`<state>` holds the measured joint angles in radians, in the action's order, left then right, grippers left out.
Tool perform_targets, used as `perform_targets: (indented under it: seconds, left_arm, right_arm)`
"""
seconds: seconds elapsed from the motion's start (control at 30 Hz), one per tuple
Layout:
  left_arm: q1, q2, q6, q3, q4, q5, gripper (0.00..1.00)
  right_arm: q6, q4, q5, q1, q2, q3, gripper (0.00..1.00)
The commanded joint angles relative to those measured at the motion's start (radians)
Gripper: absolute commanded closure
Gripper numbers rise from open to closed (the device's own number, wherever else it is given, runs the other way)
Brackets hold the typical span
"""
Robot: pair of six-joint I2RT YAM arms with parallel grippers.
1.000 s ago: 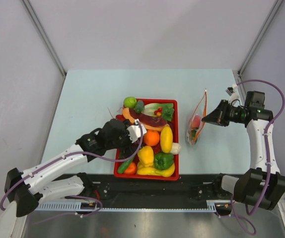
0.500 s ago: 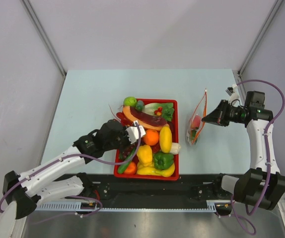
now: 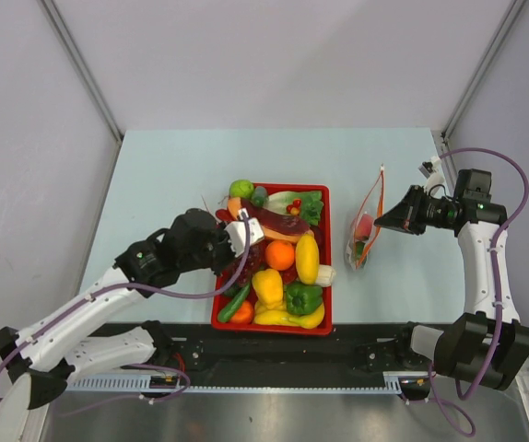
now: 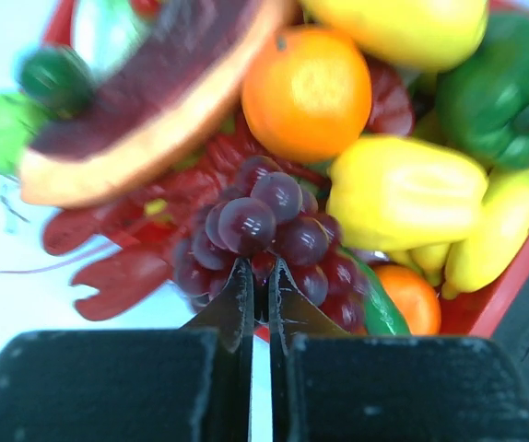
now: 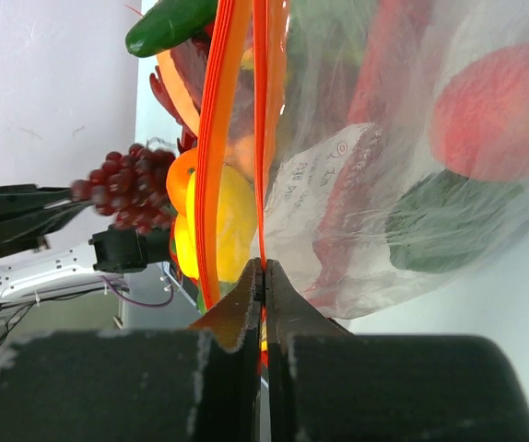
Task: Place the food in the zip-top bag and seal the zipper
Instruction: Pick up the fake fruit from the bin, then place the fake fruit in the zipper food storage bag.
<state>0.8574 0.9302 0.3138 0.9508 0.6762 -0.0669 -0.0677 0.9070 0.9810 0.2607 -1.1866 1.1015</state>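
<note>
The left end effector (image 4: 257, 274), nearly closed at lower centre, pinches the grapes (image 4: 263, 226). The right end effector (image 5: 264, 272) is clamped tight on the zipper (image 5: 215, 138) of the bag (image 5: 403, 157).

This was a robot laboratory cell. The pale blue desk (image 3: 172, 175) was closed in by plain grey panels (image 3: 274, 55) set in metal frame bars (image 3: 80, 69), which stood beyond and to both sides of the left end effector (image 3: 238, 230) and the right end effector (image 3: 381, 221). Behind them, at the near edge, a black mounting plate (image 3: 274, 354) carried the arms, and purple cables (image 3: 513, 184) hung loose. Between the end effectors a red tray (image 3: 306, 186) held only glossy plastic toy food (image 3: 309, 258).
</note>
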Motion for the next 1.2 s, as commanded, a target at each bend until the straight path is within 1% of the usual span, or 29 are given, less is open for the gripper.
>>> perform_targets:
  seconds: [0.0, 0.1, 0.3, 0.33, 0.4, 0.43, 0.5, 0.53, 0.63, 0.8, 0.9, 1.0, 1.03, 1.17]
  left_arm:
    - [0.003, 0.005, -0.025, 0.143, 0.02, -0.047, 1.0]
    - [0.005, 0.033, -0.035, 0.227, 0.029, -0.076, 1.0]
    - [0.009, 0.166, -0.102, 0.46, -0.01, -0.146, 1.0]
    - [0.023, 0.209, -0.111, 0.53, -0.023, -0.152, 1.0]
    - [0.038, 0.258, -0.139, 0.6, -0.064, -0.175, 1.0]
    - [0.061, 0.283, -0.148, 0.662, -0.076, -0.18, 1.0]
    - [0.092, 0.352, -0.151, 0.713, -0.118, -0.182, 1.0]
    - [0.132, 0.372, -0.148, 0.75, -0.134, -0.182, 1.0]
    - [0.178, 0.43, -0.182, 0.781, -0.248, -0.183, 1.0]
    - [0.221, 0.559, -0.281, 0.832, -0.447, -0.204, 1.0]
    - [0.246, 0.633, -0.306, 0.838, -0.555, -0.221, 1.0]
    - [0.258, 0.689, -0.308, 0.851, -0.624, -0.212, 1.0]
    - [0.256, 0.729, -0.308, 0.861, -0.627, -0.215, 1.0]
    - [0.256, 0.802, -0.3, 0.861, -0.639, -0.195, 1.0]
  right_arm:
    - [0.003, -0.013, 0.016, -0.006, 0.001, 0.011, 1.0]
    - [0.003, -0.014, 0.018, -0.008, 0.001, 0.012, 1.0]
    - [0.003, -0.016, 0.028, -0.009, 0.001, 0.009, 1.0]
    - [0.003, -0.014, 0.027, -0.011, -0.001, 0.009, 1.0]
    - [0.003, -0.014, 0.028, -0.014, -0.004, 0.012, 1.0]
    - [0.003, -0.016, 0.03, -0.015, -0.002, 0.011, 1.0]
    - [0.002, -0.013, 0.031, -0.015, -0.005, 0.018, 1.0]
    - [0.006, -0.01, 0.031, -0.018, -0.01, 0.024, 1.0]
    - [0.016, 0.004, 0.031, -0.018, -0.015, 0.04, 1.0]
    - [0.019, 0.013, 0.035, -0.018, -0.016, 0.043, 1.0]
    - [0.026, 0.018, 0.039, -0.018, -0.013, 0.038, 1.0]
    - [0.035, 0.027, 0.042, -0.015, -0.01, 0.038, 1.0]
    - [0.034, 0.027, 0.045, -0.015, -0.01, 0.038, 1.0]
    - [0.039, 0.043, 0.064, 0.005, -0.021, 0.044, 1.0]
